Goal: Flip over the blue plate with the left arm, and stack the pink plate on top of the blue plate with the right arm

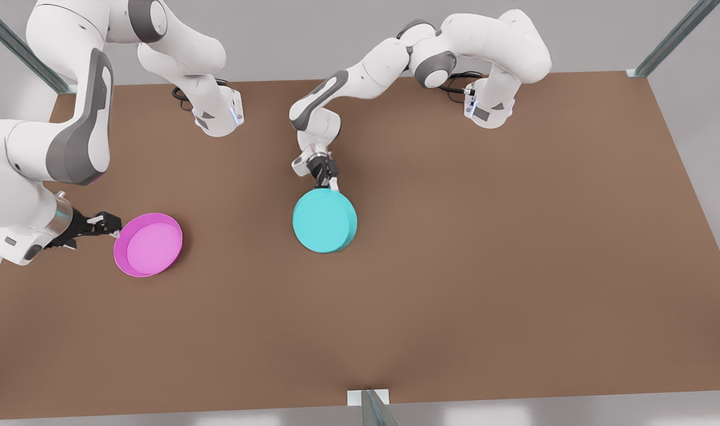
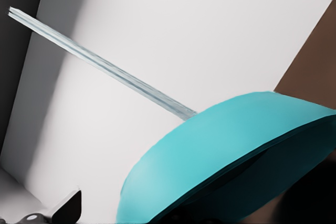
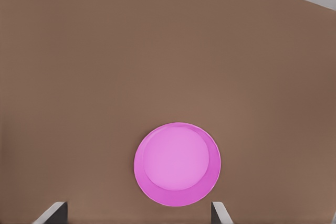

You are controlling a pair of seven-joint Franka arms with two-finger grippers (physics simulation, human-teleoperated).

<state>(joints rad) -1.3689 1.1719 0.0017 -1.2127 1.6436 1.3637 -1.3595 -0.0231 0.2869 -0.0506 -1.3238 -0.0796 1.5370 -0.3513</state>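
The blue plate (image 1: pixel 325 220) is tilted near the table's middle with its flat underside up and toward the front. My left gripper (image 1: pixel 331 182) hangs at its far rim. In the left wrist view the blue plate (image 2: pixel 220 150) looms close, and one finger (image 2: pixel 68 208) stands well off its edge, so the jaws are open. The pink plate (image 1: pixel 148 245) rests right side up at the front view's left. My right gripper (image 1: pixel 114 232) is level with its rim, open. In the right wrist view the pink plate (image 3: pixel 177 164) sits just ahead of the spread fingertips (image 3: pixel 52 212).
The brown table (image 1: pixel 454 266) stretches wide toward the front view's right and front edge. Both arm bases (image 1: pixel 218 115) (image 1: pixel 488 109) stand at the far edge. Metal frame posts rise at the corners and at the front edge (image 1: pixel 371 408).
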